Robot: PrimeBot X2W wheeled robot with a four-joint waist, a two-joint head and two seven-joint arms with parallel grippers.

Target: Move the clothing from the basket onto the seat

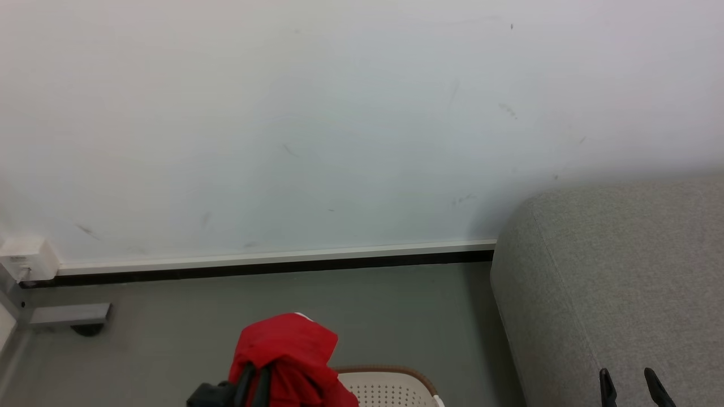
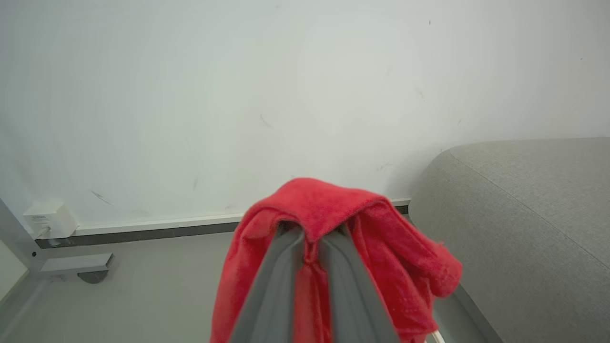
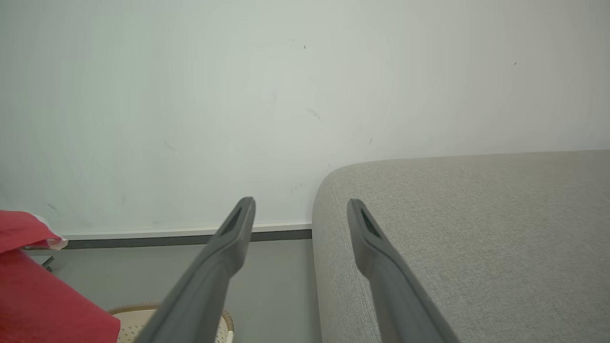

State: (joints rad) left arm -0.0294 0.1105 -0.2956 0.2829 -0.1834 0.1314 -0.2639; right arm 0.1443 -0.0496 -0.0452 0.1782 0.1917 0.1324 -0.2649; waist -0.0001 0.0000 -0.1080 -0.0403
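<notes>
The left gripper (image 2: 314, 238) has its two fingers drawn close together on a fold of the clothing (image 2: 381, 257), which is pinched between them and draped over their tips so that the tips themselves are hidden. The clothing is soft, bright red, slightly fuzzy cloth, bunched into a hump over the fingers and hanging down on both sides, with a small strip of white showing at its top edge in the head view. It hangs in the air over the left part of the basket (image 1: 390, 373), whose brown rim and cream wall with small holes show just to its right. The seat (image 1: 622, 271), light grey with a rounded corner and a stitched seam, stands to the right of the basket, apart from the cloth. The right gripper (image 3: 301, 209) is spread wide with nothing between its fingers, over the near left part of the seat. Beyond lie the grey floor (image 1: 367, 316), a pale skirting board (image 1: 271, 259) and a scuffed white wall (image 1: 339, 113), with a small white box (image 1: 25, 257) and a grey metal foot (image 1: 68, 315) at the far left.
</notes>
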